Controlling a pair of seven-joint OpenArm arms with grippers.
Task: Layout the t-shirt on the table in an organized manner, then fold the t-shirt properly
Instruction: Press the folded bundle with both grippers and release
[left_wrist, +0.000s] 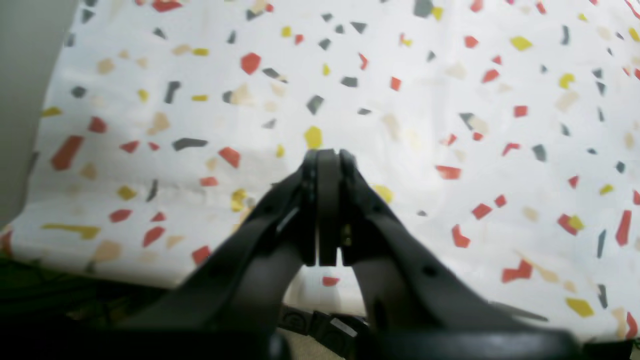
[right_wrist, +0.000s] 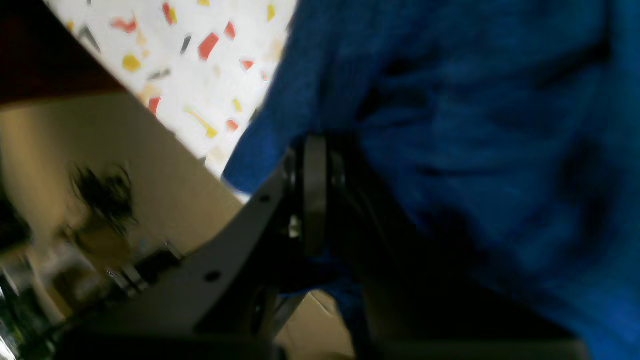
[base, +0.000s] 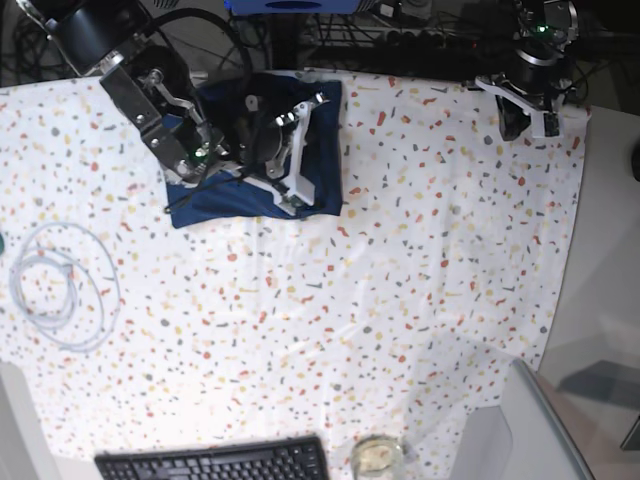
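Left wrist view: your left gripper (left_wrist: 327, 155), a dark two-fingered pincer, has its jaws pressed flat together with nothing between them. It hangs over the table (left_wrist: 450, 100), a broad flat surface under a white cloth flecked with red, yellow and grey chips. No garment shows here.

Right wrist view: your right gripper (right_wrist: 315, 145) is closed, its tips over the t-shirt (right_wrist: 475, 125), one plain dark navy-blue soft fabric garment that fills most of the view. The picture is blurred, so you cannot tell whether fabric is actually pinched between the tips. A wedge of speckled table shows at upper left.

Base view: count two arms. The right gripper (base: 288, 198) is over the single t-shirt (base: 215, 205), which lies bunched in a rough rectangle near the table's (base: 400, 280) far edge, left of centre. The left gripper (base: 522, 122) is well apart, at the far right corner of the cloth, closed and empty. One loose coil of white cable (base: 60, 285) lies at the left side. One black keyboard (base: 215, 462) and one small round glass dish (base: 378, 455) sit at the near edge.
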